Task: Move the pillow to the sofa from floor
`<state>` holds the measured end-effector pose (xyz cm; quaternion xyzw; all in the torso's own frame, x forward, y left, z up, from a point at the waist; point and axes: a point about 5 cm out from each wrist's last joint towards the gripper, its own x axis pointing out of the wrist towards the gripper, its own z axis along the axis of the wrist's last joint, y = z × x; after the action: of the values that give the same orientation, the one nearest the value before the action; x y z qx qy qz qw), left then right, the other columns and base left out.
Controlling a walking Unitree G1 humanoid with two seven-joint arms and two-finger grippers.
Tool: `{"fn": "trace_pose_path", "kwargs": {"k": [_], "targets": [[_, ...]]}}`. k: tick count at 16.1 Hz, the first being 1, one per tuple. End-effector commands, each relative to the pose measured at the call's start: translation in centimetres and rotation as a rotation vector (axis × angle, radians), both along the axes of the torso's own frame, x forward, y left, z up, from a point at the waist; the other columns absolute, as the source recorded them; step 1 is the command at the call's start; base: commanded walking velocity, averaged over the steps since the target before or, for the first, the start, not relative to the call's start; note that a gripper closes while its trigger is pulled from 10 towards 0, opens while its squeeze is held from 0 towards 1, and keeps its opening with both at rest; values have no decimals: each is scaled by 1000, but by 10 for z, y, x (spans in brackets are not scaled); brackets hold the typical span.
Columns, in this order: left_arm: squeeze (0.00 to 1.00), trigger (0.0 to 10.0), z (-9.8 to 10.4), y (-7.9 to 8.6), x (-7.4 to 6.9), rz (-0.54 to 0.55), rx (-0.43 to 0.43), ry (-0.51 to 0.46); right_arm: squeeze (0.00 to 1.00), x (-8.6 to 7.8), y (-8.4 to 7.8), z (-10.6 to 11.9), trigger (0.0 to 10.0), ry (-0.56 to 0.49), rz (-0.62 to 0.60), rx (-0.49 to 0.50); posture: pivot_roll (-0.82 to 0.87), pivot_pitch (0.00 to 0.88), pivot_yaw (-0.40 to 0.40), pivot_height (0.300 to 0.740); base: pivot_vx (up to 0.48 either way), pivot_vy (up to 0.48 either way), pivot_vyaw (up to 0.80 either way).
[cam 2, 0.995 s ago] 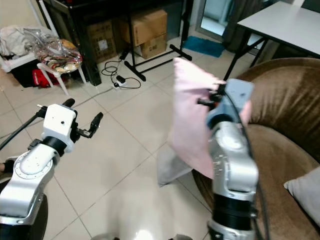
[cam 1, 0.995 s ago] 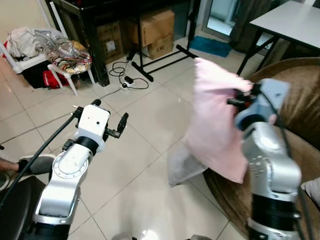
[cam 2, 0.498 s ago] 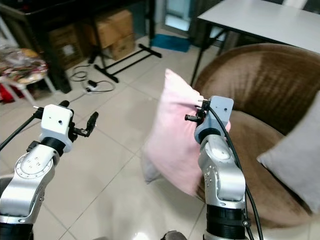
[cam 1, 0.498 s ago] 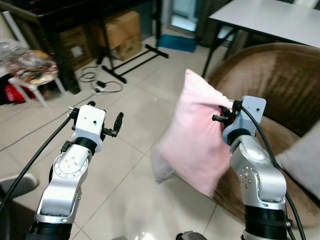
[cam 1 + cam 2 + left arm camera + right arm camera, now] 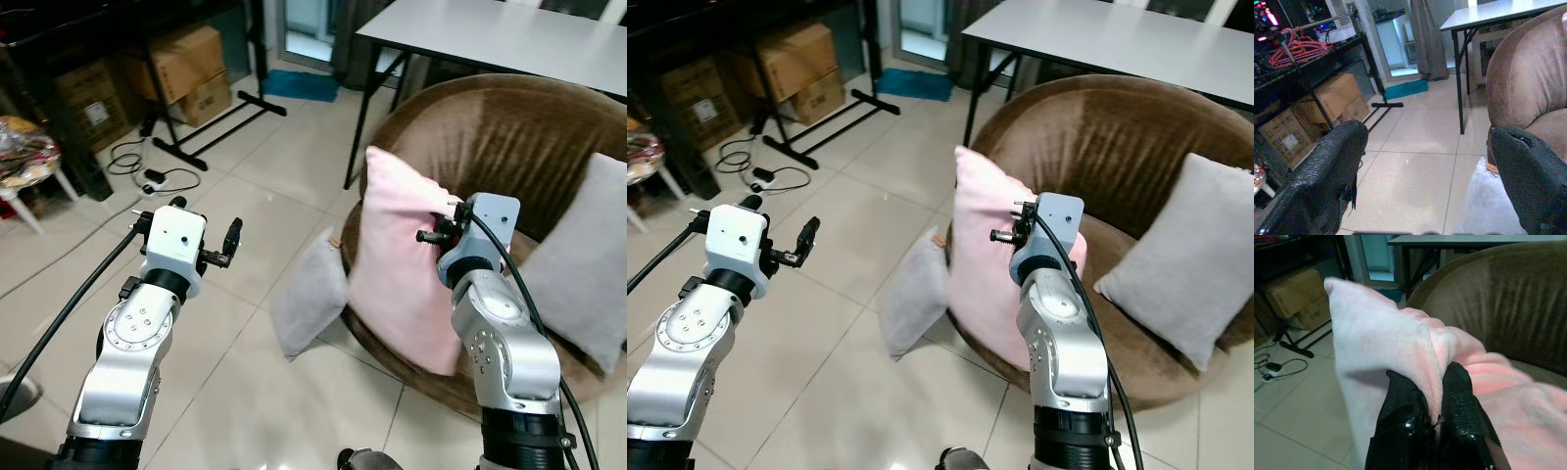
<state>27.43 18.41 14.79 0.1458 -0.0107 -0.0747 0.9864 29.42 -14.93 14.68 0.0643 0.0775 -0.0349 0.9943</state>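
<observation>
Living room, robot mid-carry: the round brown sofa [image 5: 509,127] sits ahead and to my right, w/ the tiled floor [image 5: 245,186] to the left. I have the pink pillow [image 5: 397,264] off the floor, hanging at the sofa's front edge w/ its long axis near vertical; it hangs left of and below the right gripper [image 5: 1436,418], whose fingers are pinched tight on a fold near the middle of the upper edge. The seat lies just beyond, forward and right of that grip, so the right arm is the one to finish the move; I'd judge a short push that way, then release. Left gripper [image 5: 1425,166] is held out over the tiles, fingers spread wide, nothing in it. Count: three pillows — one pink in hand, one grey pillow [image 5: 1190,259] on the seat, one grey pillow [image 5: 309,304] that seems to lean on the sofa's base, tho the contact is hard to make out. One white table [image 5: 490,34] behind.
</observation>
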Motion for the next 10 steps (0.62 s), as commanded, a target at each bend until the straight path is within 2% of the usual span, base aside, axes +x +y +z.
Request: {"fn": "trace_pose_path", "kwargs": {"k": [1, 3, 6, 10], "targets": [[0, 10000, 3, 0, -2, 1, -4, -19, 0, 4, 2, 12, 10000, -62, 12, -13, -13, 0, -33, 740, 255, 0, -800], [0, 10000, 4, 1, -3, 1, -5, -21, 0, 5, 2, 12, 10000, -63, 14, -19, -10, 0, -34, 740, 255, 0, -694], [0, 10000, 4, 2, -3, 1, -5, -25, 0, 5, 1, 12, 10000, -67, 17, -30, -8, 0, -36, 740, 256, 0, 0], [0, 10000, 5, 1, -3, -3, -3, -27, 0, 5, 0, 12, 10000, -62, 13, -34, -10, 0, -34, 740, 258, 0, -767]]}}
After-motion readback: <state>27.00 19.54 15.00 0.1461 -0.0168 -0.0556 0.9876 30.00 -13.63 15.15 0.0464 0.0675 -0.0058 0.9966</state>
